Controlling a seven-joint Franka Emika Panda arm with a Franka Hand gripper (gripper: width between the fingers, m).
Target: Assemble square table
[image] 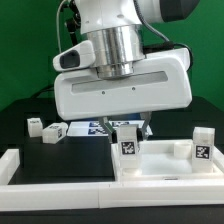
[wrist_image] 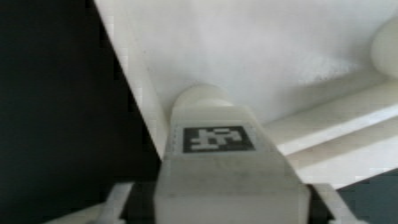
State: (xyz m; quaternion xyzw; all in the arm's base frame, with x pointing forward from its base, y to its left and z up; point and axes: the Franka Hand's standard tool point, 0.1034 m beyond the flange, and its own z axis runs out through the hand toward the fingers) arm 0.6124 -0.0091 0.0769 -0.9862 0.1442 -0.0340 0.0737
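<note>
The square tabletop (image: 160, 166) lies at the front, toward the exterior view's right. A white leg post (image: 201, 146) with a tag stands upright at its right side. My gripper (image: 128, 131) is closing around another tagged leg post (image: 128, 144), which is upright at the tabletop's left part. Whether the post touches the slab I cannot tell. In the wrist view that leg post (wrist_image: 217, 150) fills the space between the fingers (wrist_image: 128, 200), with the tabletop (wrist_image: 214, 45) beyond it. Two loose leg posts (image: 35, 126) (image: 53, 132) lie on the black table at the left.
A long low white border wall (image: 55, 172) runs along the front and left of the work area. The marker board (image: 97, 127) lies behind the gripper. A green backdrop stands at the rear.
</note>
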